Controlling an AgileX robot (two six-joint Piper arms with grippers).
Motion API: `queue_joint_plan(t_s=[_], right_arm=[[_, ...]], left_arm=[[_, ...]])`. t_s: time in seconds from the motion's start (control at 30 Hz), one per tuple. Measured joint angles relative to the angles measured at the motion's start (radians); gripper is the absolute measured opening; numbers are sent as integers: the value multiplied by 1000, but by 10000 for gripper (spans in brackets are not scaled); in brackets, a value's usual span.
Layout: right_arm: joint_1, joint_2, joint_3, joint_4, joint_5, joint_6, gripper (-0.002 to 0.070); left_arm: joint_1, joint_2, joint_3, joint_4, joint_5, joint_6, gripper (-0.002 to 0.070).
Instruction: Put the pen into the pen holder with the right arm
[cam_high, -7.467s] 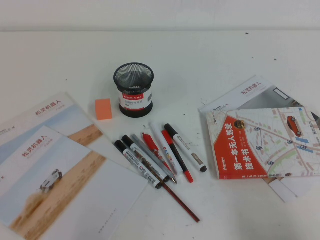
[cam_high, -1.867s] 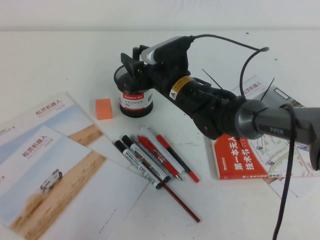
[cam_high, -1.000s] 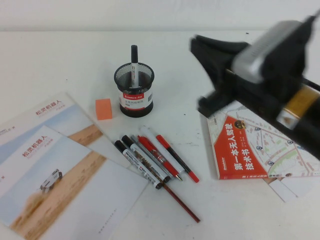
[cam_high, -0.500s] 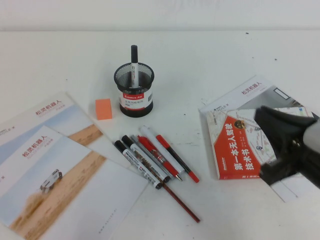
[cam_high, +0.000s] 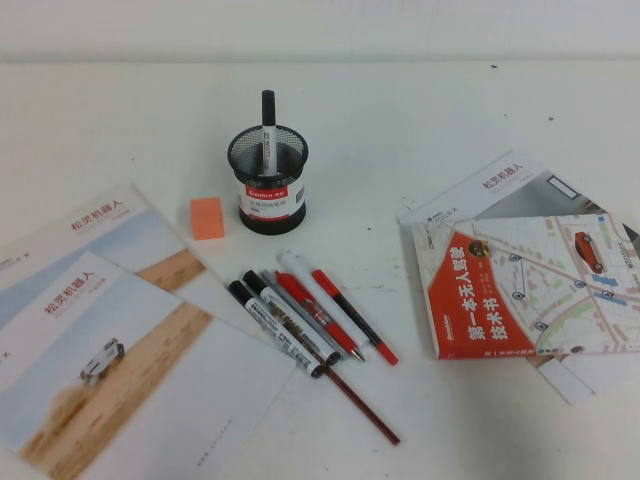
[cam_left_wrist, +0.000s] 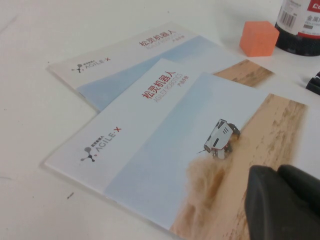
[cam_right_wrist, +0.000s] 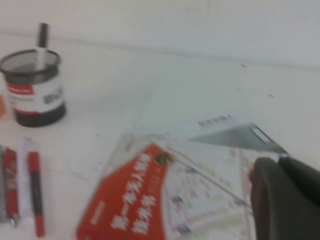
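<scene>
The pen (cam_high: 268, 125), white-barrelled with a black end up, stands upright in the black mesh pen holder (cam_high: 268, 185) at the table's middle back. Both also show in the right wrist view, the pen (cam_right_wrist: 41, 42) in the holder (cam_right_wrist: 35, 90). Neither arm shows in the high view. My right gripper (cam_right_wrist: 280, 161) is shut and empty, raised, short of the red book, far from the holder. My left gripper (cam_left_wrist: 277, 170) is shut and empty, short of the brochures; the holder's base (cam_left_wrist: 302, 25) is at the edge of its view.
An orange block (cam_high: 207, 217) lies left of the holder. Several pens and markers (cam_high: 300, 315) lie in a row in front of it. Two brochures (cam_high: 100, 330) lie at the left, a red book (cam_high: 530, 285) on papers at the right.
The right arm has pulled back to the lower right and left the high view. The pen, earlier lying among the markers, stays standing in the holder.
</scene>
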Motion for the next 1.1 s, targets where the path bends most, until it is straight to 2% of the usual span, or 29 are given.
queue_joint_plan(t_s=[0.13,0.23,0.63,0.73,0.83,0.9,1.1], right_arm=[[-106,-147,60,0,103,0,-19],[-145,-199,102,0,119,-1,-19],[-163,-275,220,15,72,8,-19],[-181,-347,240,-123,108,150,-19],[-207,-408,251,-303,237,392,-19],[-215,-438,253,-370,328,483,-19],[-221,-526,259,-401,364,539,-19]], left_arm=[[0,0,0,0,0,0,-1],[0,0,0,0,0,0,-1],[0,0,0,0,0,0,-1],[0,0,0,0,0,0,-1],[0,0,0,0,0,0,-1],[0,0,0,0,0,0,-1],[0,0,0,0,0,0,-1]])
